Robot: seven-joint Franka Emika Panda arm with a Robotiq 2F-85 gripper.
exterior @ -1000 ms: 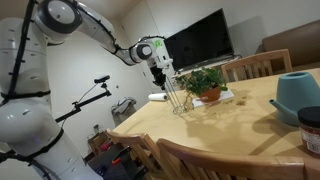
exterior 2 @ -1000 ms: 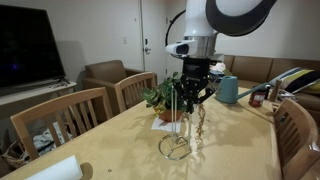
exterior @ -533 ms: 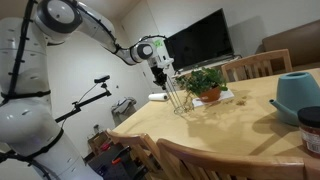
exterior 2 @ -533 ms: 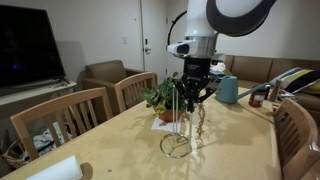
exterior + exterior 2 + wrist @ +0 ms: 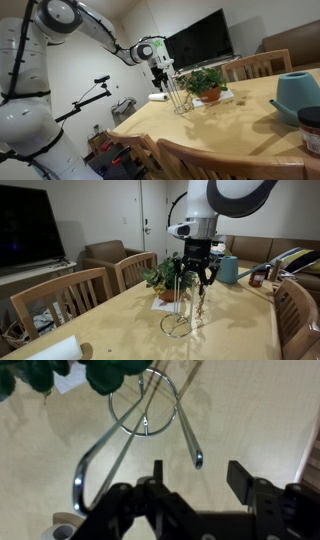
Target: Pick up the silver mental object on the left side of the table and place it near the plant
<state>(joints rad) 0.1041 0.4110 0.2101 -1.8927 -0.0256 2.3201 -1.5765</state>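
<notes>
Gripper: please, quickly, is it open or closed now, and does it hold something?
Gripper: open, fingers spread wide, holding nothing; the silver wire stand sits on the table below it.

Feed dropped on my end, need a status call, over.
Gripper open, one upright of the wire stand between fingers. Silver wire stand upright on table, beside potted plant. Nothing in the way.

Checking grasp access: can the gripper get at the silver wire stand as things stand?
Probably yes: the gripper hangs open above the silver wire stand, with nothing between them in the wrist view. The plant crowds one side.
</notes>
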